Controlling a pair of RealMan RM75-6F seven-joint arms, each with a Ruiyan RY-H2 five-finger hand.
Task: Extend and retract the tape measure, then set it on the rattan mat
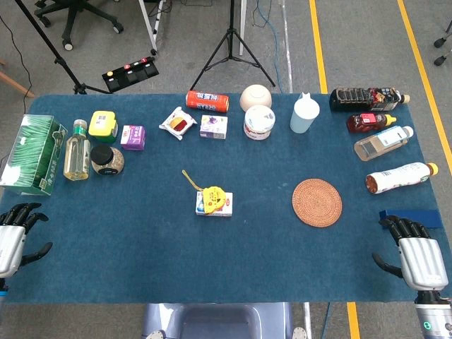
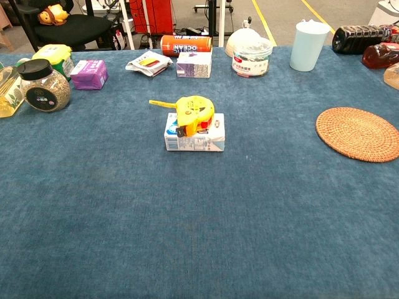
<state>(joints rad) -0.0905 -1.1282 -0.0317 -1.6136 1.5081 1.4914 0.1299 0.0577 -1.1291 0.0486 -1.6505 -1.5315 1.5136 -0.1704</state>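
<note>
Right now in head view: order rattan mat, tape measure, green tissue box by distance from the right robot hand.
1. rattan mat: nearest, up and left of the right robot hand.
2. tape measure: mid-table, sitting on a small carton.
3. green tissue box: farthest, at the far left edge.

Yellow tape measure (image 2: pixel 194 112) on a white carton (image 2: pixel 194 133), tan woven rattan mat (image 2: pixel 358 133), blue tablecloth (image 2: pixel 187 218)

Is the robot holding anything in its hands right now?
No, nothing. The left hand and right hand rest open at the table's near corners. The tape measure sits untouched on a small carton.
</note>
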